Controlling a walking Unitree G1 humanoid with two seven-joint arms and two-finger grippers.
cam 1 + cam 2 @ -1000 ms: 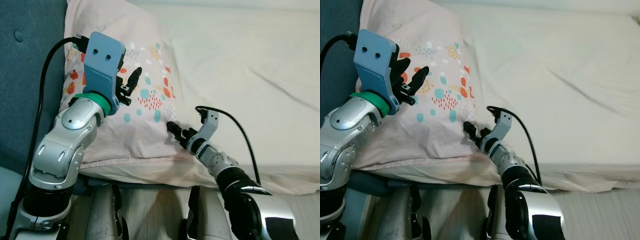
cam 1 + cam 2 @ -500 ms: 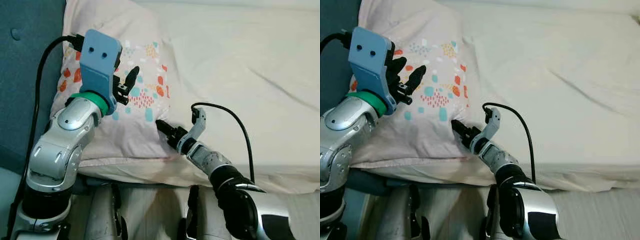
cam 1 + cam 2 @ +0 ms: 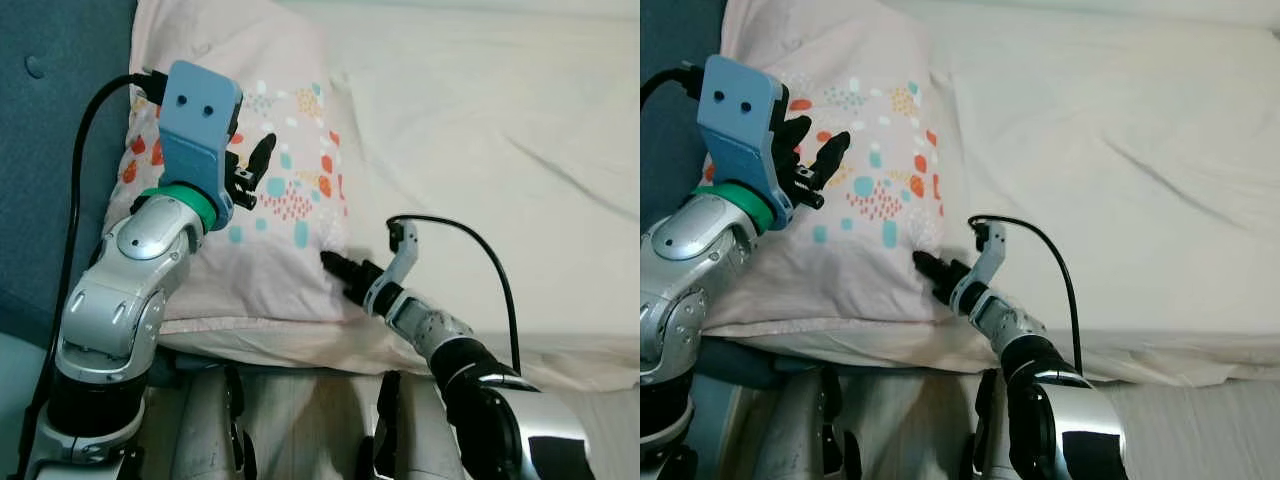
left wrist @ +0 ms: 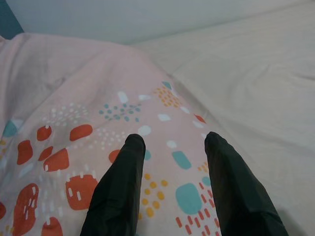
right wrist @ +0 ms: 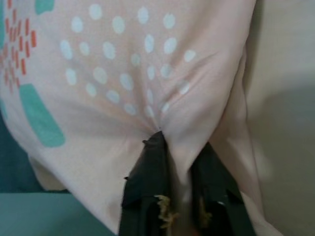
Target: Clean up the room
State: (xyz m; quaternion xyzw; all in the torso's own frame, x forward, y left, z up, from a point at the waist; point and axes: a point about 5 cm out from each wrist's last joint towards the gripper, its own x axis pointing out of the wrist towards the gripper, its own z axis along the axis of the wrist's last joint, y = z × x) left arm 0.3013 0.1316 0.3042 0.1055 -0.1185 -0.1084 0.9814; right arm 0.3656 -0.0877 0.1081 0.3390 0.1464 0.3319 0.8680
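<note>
Pillow [image 3: 250,200], pale pink with coral, teal and white spots, lies at the head of the bed against a dark teal headboard [image 3: 50,150]. In the left eye view its left side is covered by the left arm's blue wrist block, and its near edge shows above the robot's legs. Cream sheet [image 3: 500,150] covers the mattress to the right, creased, running out of the picture. The left gripper [image 3: 250,172] hangs over the printed middle of the pillow, fingers parted with nothing between them. The right gripper [image 3: 336,268] sits at the pillow's near right corner, its tips sunk into the fabric.

In the right eye view a strip of pale floor [image 3: 1200,430] shows below the bed edge at the lower right; the robot's legs block the rest.

The left wrist view has the two black fingers [image 4: 120,187] spread apart above the pattern; whether they touch the cloth is hard to tell.

The right wrist view shows the fingers [image 5: 150,182] pinched close on a fold of pillow fabric, puckers radiating from the tips. The fingers themselves are in plain view.
</note>
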